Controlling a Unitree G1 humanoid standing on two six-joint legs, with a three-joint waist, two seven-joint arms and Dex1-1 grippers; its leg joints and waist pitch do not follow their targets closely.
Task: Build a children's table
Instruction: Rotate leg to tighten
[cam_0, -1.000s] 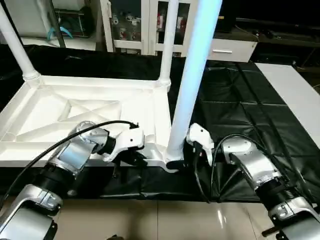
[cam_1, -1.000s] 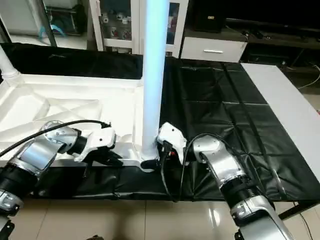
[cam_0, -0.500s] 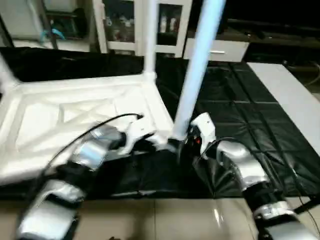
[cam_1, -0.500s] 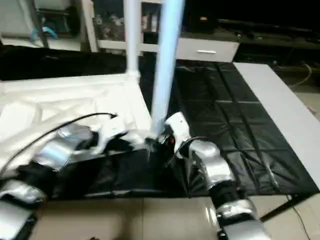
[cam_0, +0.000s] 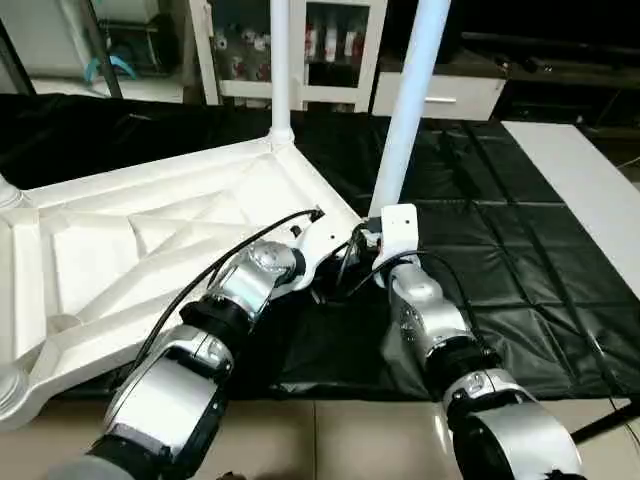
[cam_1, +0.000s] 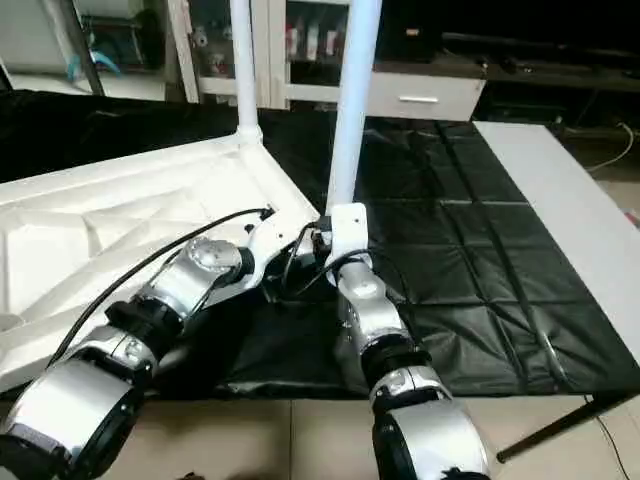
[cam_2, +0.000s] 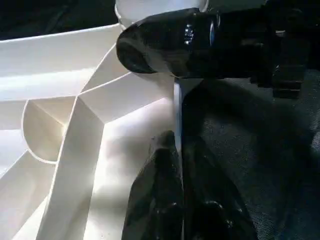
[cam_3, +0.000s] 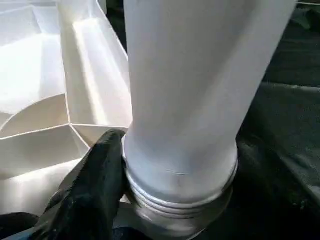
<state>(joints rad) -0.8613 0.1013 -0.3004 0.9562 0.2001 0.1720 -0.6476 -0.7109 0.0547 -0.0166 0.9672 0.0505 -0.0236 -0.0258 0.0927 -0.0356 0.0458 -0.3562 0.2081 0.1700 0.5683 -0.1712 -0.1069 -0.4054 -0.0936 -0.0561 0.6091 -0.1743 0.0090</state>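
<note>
— Now, where's the tabletop (cam_0: 150, 250)?
— Upside down on the black cover (cam_0: 500, 250), ribs up, legs standing in its corners.
— Your right gripper (cam_3: 150, 200)?
— Jaws clamped around the base of the near leg (cam_0: 405, 140) at its socket.
— Left gripper (cam_2: 175, 200)?
— Fingers pressed together, at the tabletop's edge beside it.

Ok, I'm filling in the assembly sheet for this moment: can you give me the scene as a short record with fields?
tabletop: white tabletop lies underside up on the black-covered worktable
far leg: leg stands upright in a corner socket
near leg: leg rises from the corner by the hands
right hand: right hand around the near leg's threaded base
left hand: left hand shut on the tabletop's rim
</note>
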